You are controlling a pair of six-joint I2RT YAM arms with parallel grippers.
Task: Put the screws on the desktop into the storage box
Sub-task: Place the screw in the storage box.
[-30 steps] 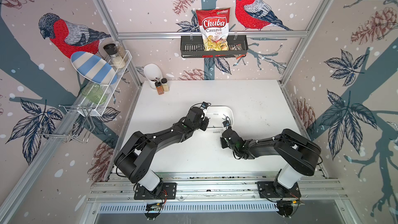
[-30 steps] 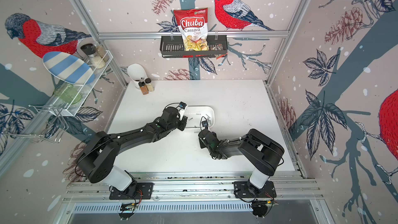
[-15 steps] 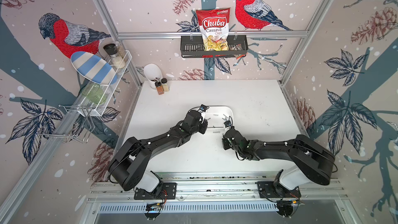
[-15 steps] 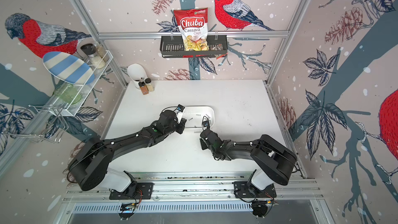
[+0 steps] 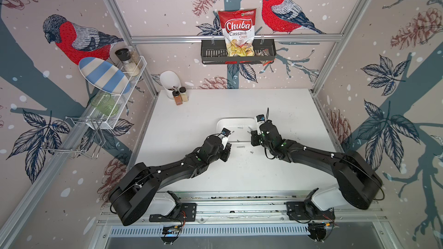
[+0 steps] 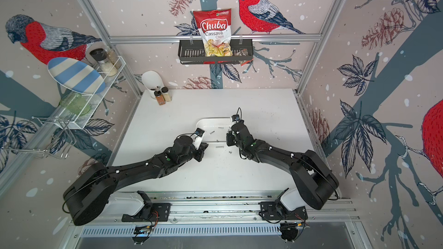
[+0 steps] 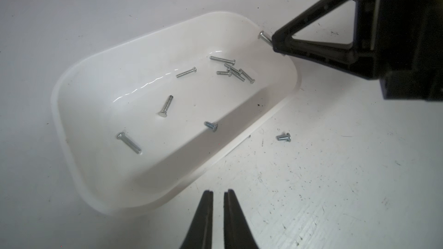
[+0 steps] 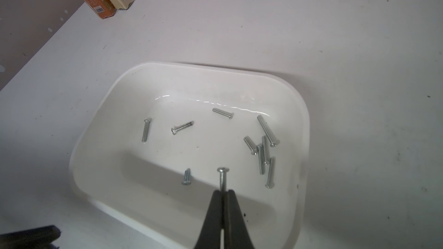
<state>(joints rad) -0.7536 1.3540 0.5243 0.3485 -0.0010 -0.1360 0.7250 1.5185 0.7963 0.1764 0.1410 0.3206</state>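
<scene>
Top views: the storage box [image 5: 236, 119] sits mid-desktop [image 5: 287, 106]. The right gripper [image 5: 251, 133] hangs over its right-hand end, and the left gripper [image 5: 229, 146] is low by the near left corner. Both arms reach forward and low, forearms converging on the box. Two pieces remain outside, just before the near rim: a long screw [image 5: 240, 147] and a short screw [image 5: 251, 151]. Left wrist view: the left gripper [image 7: 218, 194] has its jaws a narrow slit apart with nothing between them, poised above bare desktop beside the box rim [image 7: 54, 106]. The short screw [image 7: 283, 137] lies near the rim. The held screw [image 7: 263, 35] juts from the right tips about level with the far rim line. Right wrist view: the right gripper [image 8: 223, 194] is clamped on the shaft of the held screw [image 8: 223, 177], head outward, above the box floor where the other screws [image 8: 262, 149] lie. Judgement: the step in hand is the drop. It is best to carry the piece a little further inward and lower before parting the tips, so it cannot bounce over the rim. The left arm should wait clear, then take the long screw.
</scene>
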